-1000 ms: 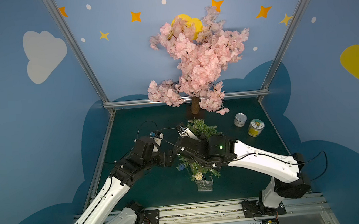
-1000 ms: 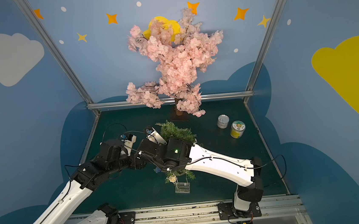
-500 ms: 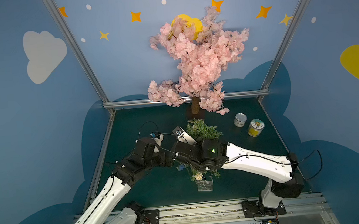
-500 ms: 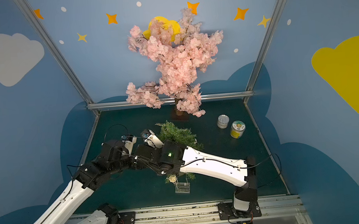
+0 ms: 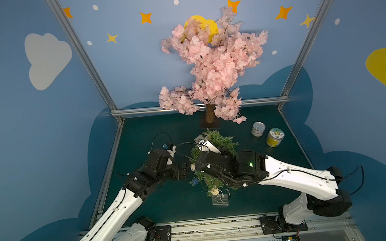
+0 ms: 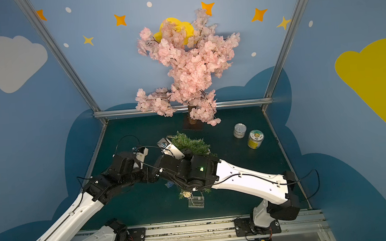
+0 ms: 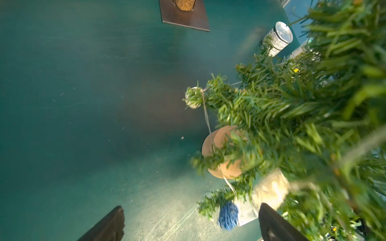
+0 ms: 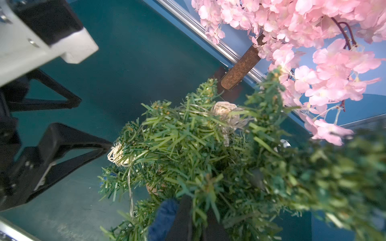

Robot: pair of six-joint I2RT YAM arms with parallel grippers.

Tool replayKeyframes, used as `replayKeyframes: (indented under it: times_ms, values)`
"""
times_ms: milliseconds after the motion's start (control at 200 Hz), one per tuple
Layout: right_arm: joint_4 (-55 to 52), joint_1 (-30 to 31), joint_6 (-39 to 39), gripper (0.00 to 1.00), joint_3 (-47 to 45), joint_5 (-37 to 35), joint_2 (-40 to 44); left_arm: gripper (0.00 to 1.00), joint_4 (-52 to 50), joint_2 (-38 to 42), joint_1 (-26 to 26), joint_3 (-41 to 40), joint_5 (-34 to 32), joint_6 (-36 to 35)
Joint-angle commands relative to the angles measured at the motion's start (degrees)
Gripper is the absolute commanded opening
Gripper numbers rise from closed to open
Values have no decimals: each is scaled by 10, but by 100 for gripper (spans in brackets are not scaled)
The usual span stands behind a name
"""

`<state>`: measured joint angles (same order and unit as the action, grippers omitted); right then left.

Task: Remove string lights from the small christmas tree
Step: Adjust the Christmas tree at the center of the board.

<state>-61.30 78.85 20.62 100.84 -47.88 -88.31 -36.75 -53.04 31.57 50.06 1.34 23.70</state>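
Needles, flat, stiff and green, are packed in bristly tufts along the branches of the small christmas tree [image 5: 222,141]. It is set on a round tan base [image 7: 219,146] near the middle of the matte, scuffed teal table [image 5: 161,205]. In both top views its lower half is largely covered by the right arm's wrist.

The string lights [image 7: 206,116] are wound through the branches. A thin pale wire is threaded from tuft to tuft, and loosely woven cream wicker balls [image 8: 224,110] and a blue ball [image 7: 227,215] are carried on it. The strand is ended by a clear rectangular box [image 5: 220,199], laid flat on the table at the front foot of the tree, just beside the lowest branches.

The left gripper [image 7: 190,221] is spread to its full width low beside the tree, on the left arm's side. Nothing is held between its black, wedge-shaped fingers [image 8: 100,146]. One fingertip is placed right at the nearest cream ball [image 8: 117,155], though contact cannot be confirmed.

The right gripper [image 8: 188,217] is buried in the needles from above, with its jaws brought fully together. A blurred blue shape is seen just beside its dark finger, but whether wire, ball or branch is pinched cannot be told.
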Motion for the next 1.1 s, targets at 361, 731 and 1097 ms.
replayKeyframes:
  times_ms: [361, 731, 1097]
  values:
    - [93, -10, 1, 11, -26, 59, 80, 100, 11, 2, 2, -1, 4, 7]
    - [-8, 6, 133, 70, -6, 49, 86, 100, -6, 15, 2, 18, -1, 7]
    - [-33, -12, 183, 67, 3, 73, 39, 100, -9, 14, 2, 21, 2, 5]
